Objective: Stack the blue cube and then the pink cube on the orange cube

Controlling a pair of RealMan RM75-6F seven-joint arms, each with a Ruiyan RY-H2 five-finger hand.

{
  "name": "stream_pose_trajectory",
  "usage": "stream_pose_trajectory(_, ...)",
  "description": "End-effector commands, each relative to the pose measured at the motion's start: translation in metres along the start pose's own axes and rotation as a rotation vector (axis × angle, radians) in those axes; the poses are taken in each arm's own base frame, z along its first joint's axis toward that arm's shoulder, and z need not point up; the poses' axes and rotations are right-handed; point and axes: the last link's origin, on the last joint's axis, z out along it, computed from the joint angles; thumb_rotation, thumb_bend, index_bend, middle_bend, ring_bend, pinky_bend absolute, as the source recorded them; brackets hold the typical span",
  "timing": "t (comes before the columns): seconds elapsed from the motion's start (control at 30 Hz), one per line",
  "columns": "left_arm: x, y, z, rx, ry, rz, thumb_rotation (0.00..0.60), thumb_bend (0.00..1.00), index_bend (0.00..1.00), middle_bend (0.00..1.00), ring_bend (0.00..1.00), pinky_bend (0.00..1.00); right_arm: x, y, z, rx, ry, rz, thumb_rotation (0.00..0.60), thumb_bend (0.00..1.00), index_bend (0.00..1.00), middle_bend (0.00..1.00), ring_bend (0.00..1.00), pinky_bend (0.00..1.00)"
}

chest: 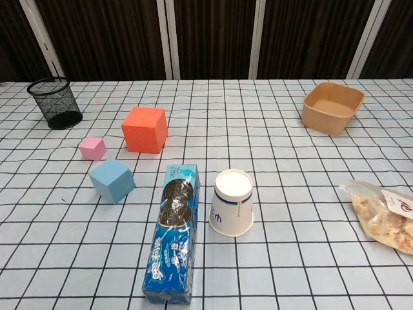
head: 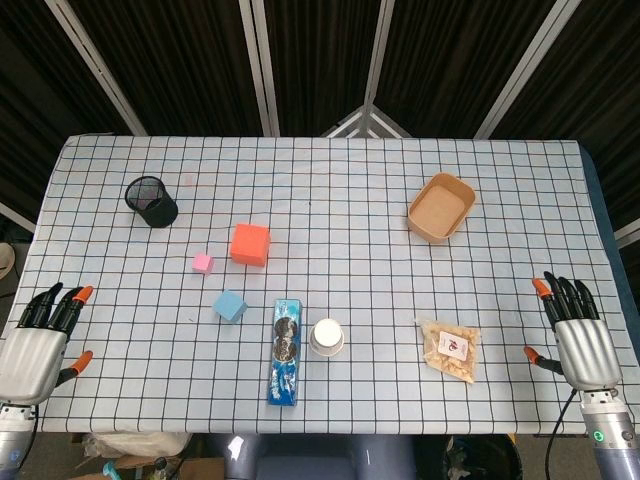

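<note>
The orange cube [head: 250, 244] [chest: 145, 129] stands left of the table's middle. A small pink cube [head: 203, 263] [chest: 93, 148] lies just left of it. The blue cube [head: 230, 306] [chest: 112, 180] sits nearer the front, beside a cookie pack. All three rest on the checked cloth, apart from one another. My left hand [head: 36, 345] hovers at the front left corner, fingers spread, holding nothing. My right hand [head: 578, 335] is at the front right edge, also spread and empty. Neither hand shows in the chest view.
A blue cookie pack [head: 285, 351] [chest: 172, 233] and an upturned paper cup [head: 327, 337] [chest: 231, 202] lie right of the blue cube. A black mesh pen cup [head: 151, 202] [chest: 55, 103] stands far left, a brown paper bowl [head: 441, 207] [chest: 332, 107] far right, a snack bag [head: 450, 348] [chest: 386, 214] front right.
</note>
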Motion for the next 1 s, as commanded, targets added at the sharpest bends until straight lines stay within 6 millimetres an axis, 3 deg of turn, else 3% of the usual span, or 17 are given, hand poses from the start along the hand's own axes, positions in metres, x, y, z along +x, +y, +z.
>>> stream_pose_trajectory(0.03, -0.004, 0.01, 0.006, -0.057, -0.036, -0.001, 0.6, 0.24, 0.0, 0.12, 0.06, 0.12, 0.0, 0.002, 0.0, -0.007, 0.0, 0.0, 0.6, 0.09, 0.0, 0.04, 0.03, 0.04)
stream_pose_trajectory(0.23, 0.001, 0.032, 0.03, -0.188, -0.151, -0.013, 0.6, 0.24, 0.0, 0.13, 0.06, 0.12, 0.001, 0.004, 0.002, -0.014, 0.0, 0.013, 0.6, 0.09, 0.0, 0.04, 0.03, 0.04)
stream_pose_trajectory(0.37, 0.007, 0.053, 0.038, -0.292, -0.344, -0.101, 0.6, 0.24, 0.0, 0.24, 0.08, 0.12, 0.001, 0.007, 0.002, -0.021, -0.004, 0.019, 0.6, 0.09, 0.0, 0.04, 0.03, 0.04)
stream_pose_trajectory(0.43, 0.014, 0.062, 0.042, -0.327, -0.439, -0.179, 0.6, 0.24, 0.0, 0.34, 0.13, 0.13, 0.001, 0.007, 0.002, -0.02, -0.009, 0.024, 0.6, 0.09, 0.0, 0.04, 0.03, 0.04)
stream_pose_trajectory(0.5, 0.021, 0.067, 0.049, -0.347, -0.484, -0.22, 0.6, 0.24, 0.01, 0.49, 0.25, 0.21, 0.001, 0.008, 0.003, -0.018, -0.011, 0.026, 0.6, 0.09, 0.0, 0.04, 0.03, 0.04)
stream_pose_trajectory(0.6, 0.029, 0.071, 0.06, -0.351, -0.427, -0.188, 0.6, 0.24, 0.09, 0.72, 0.5, 0.48, 0.001, 0.007, 0.003, -0.013, -0.012, 0.032, 0.6, 0.09, 0.0, 0.04, 0.03, 0.04)
stream_pose_trajectory(0.7, 0.027, 0.082, 0.071, -0.319, -0.33, -0.154, 0.6, 0.23, 0.15, 0.84, 0.65, 0.65, 0.0, 0.007, 0.003, -0.009, -0.017, 0.037, 0.6, 0.09, 0.0, 0.04, 0.03, 0.04)
stream_pose_trajectory(1.0, 0.012, 0.107, 0.09, -0.201, -0.269, -0.039, 0.6, 0.16, 0.19, 0.89, 0.72, 0.73, 0.0, 0.009, 0.004, -0.011, -0.027, 0.047, 0.6, 0.09, 0.0, 0.04, 0.03, 0.04)
